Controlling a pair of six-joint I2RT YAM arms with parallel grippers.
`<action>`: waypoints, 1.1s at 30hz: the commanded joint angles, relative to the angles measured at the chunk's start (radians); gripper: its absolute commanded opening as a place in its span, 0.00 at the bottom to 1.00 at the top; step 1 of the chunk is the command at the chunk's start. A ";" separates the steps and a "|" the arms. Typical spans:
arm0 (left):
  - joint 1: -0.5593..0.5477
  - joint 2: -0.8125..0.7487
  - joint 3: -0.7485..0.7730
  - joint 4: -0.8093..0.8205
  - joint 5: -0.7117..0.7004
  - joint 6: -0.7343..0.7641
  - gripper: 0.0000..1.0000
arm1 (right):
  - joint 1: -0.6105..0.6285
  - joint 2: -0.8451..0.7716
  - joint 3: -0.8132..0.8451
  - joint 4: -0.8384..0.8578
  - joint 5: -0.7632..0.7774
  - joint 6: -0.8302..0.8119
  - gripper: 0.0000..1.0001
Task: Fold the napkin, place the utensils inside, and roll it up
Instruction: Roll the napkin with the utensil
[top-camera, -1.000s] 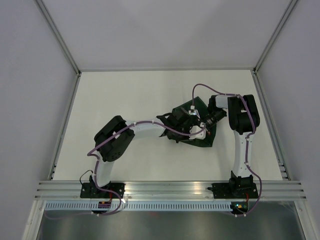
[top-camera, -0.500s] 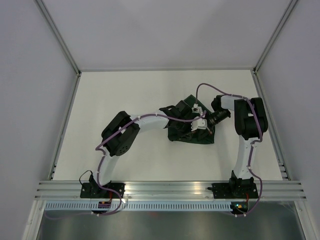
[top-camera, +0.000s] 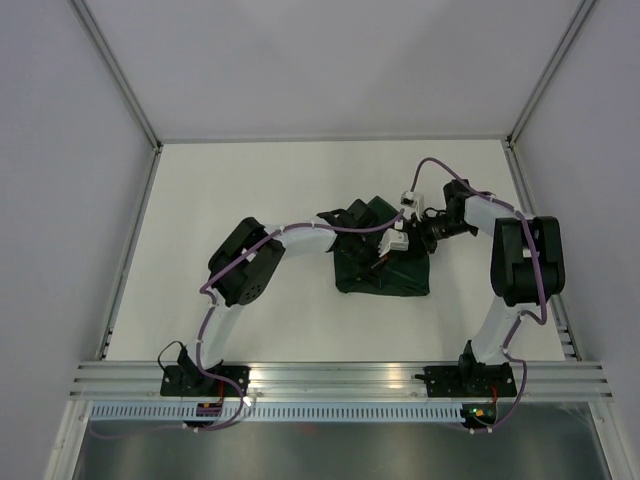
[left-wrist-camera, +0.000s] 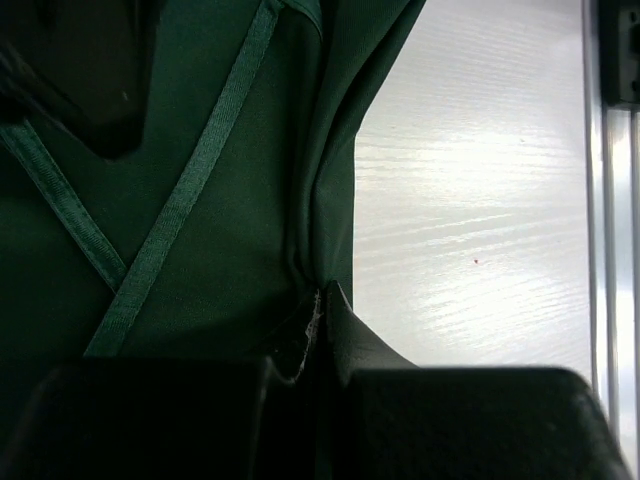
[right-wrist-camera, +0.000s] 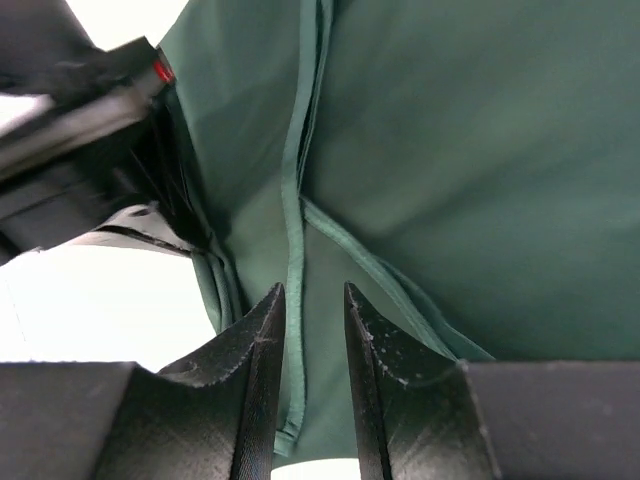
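Napkin (top-camera: 385, 268) lies bunched and part-folded on the white counter (top-camera: 250, 200), right of centre, well away from the walls. Dark green, hems showing as paler strips crossing one another.

Left hand (top-camera: 388, 238) reaches in over the near middle part of the cloth. In the left wrist view its fingers (left-wrist-camera: 150, 420) are pressed together on a raised fold at the napkin's edge, cloth pinched between them and bare counter just to the right of the pinch.

Right hand (top-camera: 422, 226) comes in from the far right corner of the cloth, close beside the left hand. In the right wrist view its fingers (right-wrist-camera: 258, 370) stand a narrow slit apart with a hem running down the slit. They do not pinch it.

In the way: each arm's wrist covers the far part of the napkin from above. The left hand's body blocks the upper left of the right wrist view.

Around: purple cable (top-camera: 300, 232) looped along both arms, an aluminium rail (top-camera: 340, 378) at the near edge, and grey enclosure walls (top-camera: 60, 200).
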 joint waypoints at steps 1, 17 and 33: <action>0.006 0.065 -0.007 -0.077 0.049 -0.048 0.02 | -0.018 -0.118 -0.060 0.162 -0.037 0.079 0.36; 0.067 0.168 0.064 -0.078 0.060 -0.217 0.02 | 0.197 -0.672 -0.474 0.329 0.253 -0.069 0.41; 0.092 0.258 0.130 -0.164 0.041 -0.280 0.02 | 0.464 -0.740 -0.734 0.618 0.511 -0.138 0.47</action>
